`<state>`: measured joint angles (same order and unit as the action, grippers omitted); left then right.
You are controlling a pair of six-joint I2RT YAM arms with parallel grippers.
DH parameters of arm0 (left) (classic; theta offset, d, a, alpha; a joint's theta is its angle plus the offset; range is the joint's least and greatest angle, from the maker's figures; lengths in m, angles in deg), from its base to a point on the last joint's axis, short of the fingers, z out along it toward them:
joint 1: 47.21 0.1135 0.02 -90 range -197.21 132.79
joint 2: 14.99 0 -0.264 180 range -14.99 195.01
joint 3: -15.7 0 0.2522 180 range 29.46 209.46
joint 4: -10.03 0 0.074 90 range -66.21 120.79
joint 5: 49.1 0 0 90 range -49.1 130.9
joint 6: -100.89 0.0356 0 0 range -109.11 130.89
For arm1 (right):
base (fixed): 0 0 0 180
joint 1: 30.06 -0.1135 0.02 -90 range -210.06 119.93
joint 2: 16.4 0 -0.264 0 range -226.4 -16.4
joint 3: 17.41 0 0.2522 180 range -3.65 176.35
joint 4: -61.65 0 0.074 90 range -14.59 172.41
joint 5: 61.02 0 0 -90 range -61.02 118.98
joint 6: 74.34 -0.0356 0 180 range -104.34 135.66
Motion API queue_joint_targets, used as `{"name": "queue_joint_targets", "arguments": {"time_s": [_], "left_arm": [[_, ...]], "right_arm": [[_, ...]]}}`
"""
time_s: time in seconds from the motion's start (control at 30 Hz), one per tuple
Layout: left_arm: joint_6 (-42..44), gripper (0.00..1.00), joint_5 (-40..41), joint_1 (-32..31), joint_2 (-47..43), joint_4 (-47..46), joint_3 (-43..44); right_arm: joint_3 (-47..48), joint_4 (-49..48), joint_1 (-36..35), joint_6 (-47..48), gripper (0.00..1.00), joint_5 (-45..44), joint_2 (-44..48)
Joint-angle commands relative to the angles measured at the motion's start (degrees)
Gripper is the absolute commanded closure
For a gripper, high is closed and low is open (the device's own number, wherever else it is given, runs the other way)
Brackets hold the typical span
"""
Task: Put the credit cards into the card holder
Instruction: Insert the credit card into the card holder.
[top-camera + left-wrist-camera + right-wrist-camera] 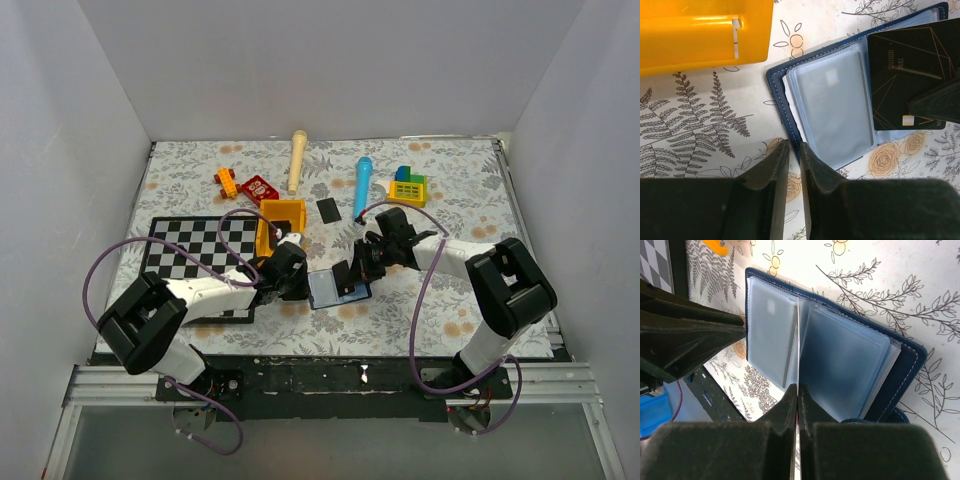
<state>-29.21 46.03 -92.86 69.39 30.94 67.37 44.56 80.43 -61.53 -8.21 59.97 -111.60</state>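
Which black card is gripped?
The card over the open wallet, pinched in the right fingers; the other card lies loose beside the yellow bin.

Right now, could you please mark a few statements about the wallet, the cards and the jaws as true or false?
1. The wallet lies open on the table. True.
2. The right jaws are shut on a black card. True.
3. Both cards are already in the wallet. False: one is in the right jaws, and the other card lies on the table, apart from the wallet.
4. The left jaws grip the wallet. False: nothing is between them.
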Motion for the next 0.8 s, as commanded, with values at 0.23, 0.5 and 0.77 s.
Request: {"name": "queue_joint_targets", "arguments": {"time_s": [0.23, 0.5, 0.77], "left_arm": [[1.3, 0.87, -0.1, -0.1, 0.8, -1.4, 0.9], [1.4, 0.87, -0.3, -0.1, 1.0, -1.4, 0.8], [1.4, 0.87, -0.5, -0.1, 1.3, -1.8, 0.9]], "right_arm": [[-0.6, -2.5, 0.3, -3.8, 0.99, 1.8, 0.3], [-1.4, -2.8, 0.5, -6.9, 0.99, -0.7, 5.0], [-1.6, -3.2, 1.1, -8.7, 0.99, 0.8, 5.7]]}}
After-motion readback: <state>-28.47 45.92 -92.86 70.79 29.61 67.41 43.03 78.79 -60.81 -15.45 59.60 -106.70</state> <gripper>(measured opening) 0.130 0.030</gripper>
